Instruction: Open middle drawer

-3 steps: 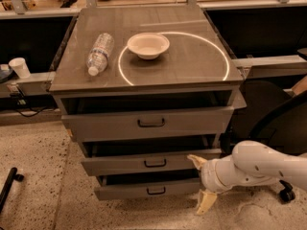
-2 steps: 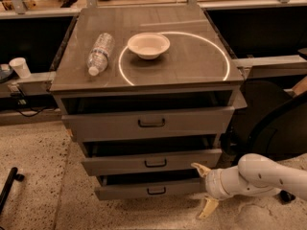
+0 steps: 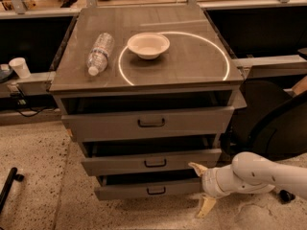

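Wide-spread gripper (image 3: 202, 188) at lower right of frame, holding nothing.
Grey middle drawer (image 3: 115, 166) at lower centre, its right end just left of gripper; black loop handle (image 3: 155, 163) horizontal, further left, not yet reached.

On the counter (image 3: 192, 61) a bottle (image 3: 100, 52) lies left, a bowl (image 3: 148, 45) just right of it; below, the middle drawer (image 3: 115, 166) sits between the top drawer (image 3: 105, 124) and the bottom drawer (image 3: 124, 191); the hand (image 3: 195, 190) is low right, beside the lower two drawers' right ends; a cup (image 3: 19, 67) stands far left.
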Tool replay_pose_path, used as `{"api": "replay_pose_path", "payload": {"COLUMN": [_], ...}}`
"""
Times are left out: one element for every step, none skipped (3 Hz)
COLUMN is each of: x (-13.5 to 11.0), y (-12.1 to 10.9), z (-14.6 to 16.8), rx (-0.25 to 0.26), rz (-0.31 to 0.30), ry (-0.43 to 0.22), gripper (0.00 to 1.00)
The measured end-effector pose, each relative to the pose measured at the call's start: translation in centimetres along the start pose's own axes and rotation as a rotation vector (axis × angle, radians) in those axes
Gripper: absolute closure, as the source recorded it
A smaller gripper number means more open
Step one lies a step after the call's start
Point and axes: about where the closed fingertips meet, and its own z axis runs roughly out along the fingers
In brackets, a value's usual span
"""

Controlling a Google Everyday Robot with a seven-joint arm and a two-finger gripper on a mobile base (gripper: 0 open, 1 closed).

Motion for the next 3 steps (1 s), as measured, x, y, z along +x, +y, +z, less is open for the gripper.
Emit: {"api": "replay_pose_path", "payload": {"x": [2.8,2.6,2.9], "y": [-0.7,-0.9,-2.6], "z": [1.9,1.7,1.2], "rx": [-0.006,-0.002,0.019], "rz": [-0.038,-0.042,-0.05], "ry": [0.026,0.027,0.013], "gripper": [0.0,0.0,0.0]}}
